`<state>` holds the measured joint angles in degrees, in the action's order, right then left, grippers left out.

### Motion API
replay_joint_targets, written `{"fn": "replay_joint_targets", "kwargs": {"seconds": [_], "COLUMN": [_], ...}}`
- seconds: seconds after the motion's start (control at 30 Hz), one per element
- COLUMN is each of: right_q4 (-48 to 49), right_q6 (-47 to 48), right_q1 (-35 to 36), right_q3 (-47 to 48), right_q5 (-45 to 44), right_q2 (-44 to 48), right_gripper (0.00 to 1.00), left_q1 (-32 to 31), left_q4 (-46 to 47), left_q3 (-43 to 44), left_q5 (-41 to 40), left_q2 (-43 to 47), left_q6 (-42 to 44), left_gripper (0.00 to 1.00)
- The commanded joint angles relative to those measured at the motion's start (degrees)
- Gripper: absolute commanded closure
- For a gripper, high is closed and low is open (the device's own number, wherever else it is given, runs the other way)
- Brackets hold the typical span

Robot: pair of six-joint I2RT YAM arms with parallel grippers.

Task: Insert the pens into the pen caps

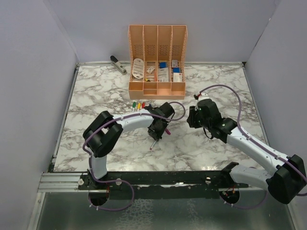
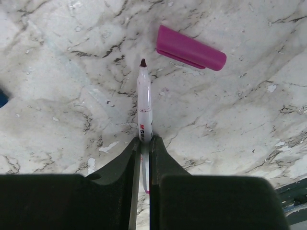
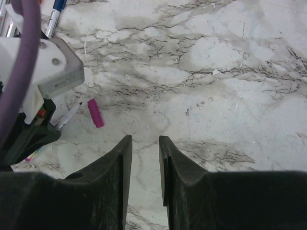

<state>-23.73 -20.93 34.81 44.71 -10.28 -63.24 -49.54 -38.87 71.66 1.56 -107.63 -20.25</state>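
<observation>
Pen (image 2: 145, 110) is clamped in the left gripper (image 2: 145, 141), fingers pinched tight on the white barrel about midway, so the dark tip sticks out past the fingertips and its long axis runs straight along the gripper. From the top view that pen (image 1: 152, 145) sits around the middle of the tabletop (image 1: 96, 96), slanted down with the tip toward the far edge, close to the marble. The purple cap (image 2: 191, 48) lies flat on the marble just beyond the tip and off to one side, lying crosswise to the pen, not touching it. Bare marble shows all round the tip, and both side edges are well apart from it. The right gripper (image 3: 144, 143) hangs to the right of centre with its jaws partly apart and nothing between them. Its wrist view catches the pen and cap side-on, which the top view mostly hides behind the arm. The top view shows the other pens (image 1: 138, 106), a small bunch with green, yellow and red ends, just in front of the peach organiser (image 1: 157, 52) by the far edge
</observation>
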Motion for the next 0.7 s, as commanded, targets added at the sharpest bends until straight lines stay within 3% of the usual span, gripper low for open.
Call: {"fn": "replay_joint_targets", "kwargs": {"seconds": [0.0,0.37,0.67], "right_q4": [2.84,9.56,8.84], "right_q6": [1.99,5.44,9.57], "right_q1": [0.17,0.22,1.17], "right_q3": [-1.51,-2.69,2.89], "right_q5": [3.86,16.52,18.4], "right_q2": [-0.22,-5.41,-15.69], "right_gripper": [0.71,0.65,0.6], "left_q1": [2.87,5.61,5.64], "left_q4": [1.61,11.79,23.78], "left_q3": [-3.36,-10.74,-20.38], "left_q5": [-3.58,-7.38,-3.98], "left_q2": [3.17,23.18,36.96], "left_q6": [-0.01,-0.5,1.74], "left_gripper": [1.0,1.0,1.0]}}
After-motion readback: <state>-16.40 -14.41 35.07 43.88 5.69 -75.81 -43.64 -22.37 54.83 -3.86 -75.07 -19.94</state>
